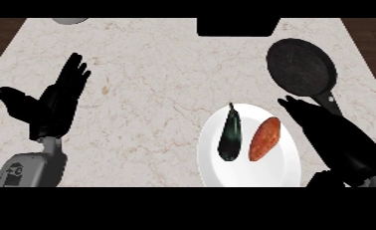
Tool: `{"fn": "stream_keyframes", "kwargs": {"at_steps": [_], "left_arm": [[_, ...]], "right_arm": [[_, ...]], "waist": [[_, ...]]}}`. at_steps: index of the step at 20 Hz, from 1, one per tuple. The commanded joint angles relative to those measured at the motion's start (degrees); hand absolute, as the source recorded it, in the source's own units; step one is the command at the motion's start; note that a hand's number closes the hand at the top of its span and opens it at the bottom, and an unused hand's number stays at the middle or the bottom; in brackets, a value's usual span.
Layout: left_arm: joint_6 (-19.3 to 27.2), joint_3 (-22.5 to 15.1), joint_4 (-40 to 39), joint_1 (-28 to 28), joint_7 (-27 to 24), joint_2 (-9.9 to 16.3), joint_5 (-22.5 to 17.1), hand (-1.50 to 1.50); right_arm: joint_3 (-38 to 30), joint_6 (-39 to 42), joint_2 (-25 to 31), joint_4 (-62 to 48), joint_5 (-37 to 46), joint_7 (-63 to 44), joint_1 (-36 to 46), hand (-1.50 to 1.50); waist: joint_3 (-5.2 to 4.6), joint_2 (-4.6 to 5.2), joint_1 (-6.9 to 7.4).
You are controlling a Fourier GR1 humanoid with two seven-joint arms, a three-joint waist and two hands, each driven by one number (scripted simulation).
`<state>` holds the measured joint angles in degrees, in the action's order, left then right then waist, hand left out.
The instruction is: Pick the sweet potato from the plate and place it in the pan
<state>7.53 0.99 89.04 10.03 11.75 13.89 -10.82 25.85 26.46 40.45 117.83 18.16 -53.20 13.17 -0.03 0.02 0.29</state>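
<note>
You are looking down at a pale marble tabletop [161, 74]. Let the white plate [275, 172] be your landmark; it is sitting nearest to you, a little to the right.

Two things are lying on the plate. The orange sweet potato [264, 139] is lying on the right part of it, tilted, with its top end leaning right. A dark eggplant [231, 134] is lying just beside the sweet potato, on its left, and the two are not touching.

Your right hand [327, 127] is hanging just to the right of the plate, over its right rim. Its fingers are stretching out straight, pointing up and left, and it is holding nothing. It is not touching the sweet potato.

Your left hand [62, 97] is showing far to the left of the plate, near the left edge of the view. It is resting open with its fingers up, and it is holding nothing.

Farther away than the plate, up and to the right of it, the black pan [301, 67] is sitting on the tabletop. Its handle is pointing back toward your right hand.

Farthest from the plate, a black box shape [237, 26] is sitting at the far edge, and a grey round thing [70, 20] is peeking in at the far left.
</note>
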Motion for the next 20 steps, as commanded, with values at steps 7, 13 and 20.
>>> {"fn": "stream_keyframes", "kwargs": {"at_steps": [7, 13, 20], "left_arm": [[-0.8, 0.1, 4.4, -2.8, 1.9, -0.5, 1.4, 0.00], [0.4, -0.1, 3.3, -0.8, 1.3, -1.6, 3.3, 0.00], [-2.0, 2.0, -2.6, 0.4, -2.1, -2.6, 2.2, 0.00]], "right_arm": [[3.2, 3.6, -10.8, -6.9, 7.8, -5.6, 3.0, -1.50], [4.2, 6.1, -15.9, -11.5, 10.1, -9.4, 6.9, -1.50], [2.6, 1.0, -16.7, -23.5, 17.5, 6.0, 4.3, -1.50]], "waist": [[0.02, -0.08, 0.08], [0.01, -0.06, -0.02], [0.04, 0.15, -0.06]]}}
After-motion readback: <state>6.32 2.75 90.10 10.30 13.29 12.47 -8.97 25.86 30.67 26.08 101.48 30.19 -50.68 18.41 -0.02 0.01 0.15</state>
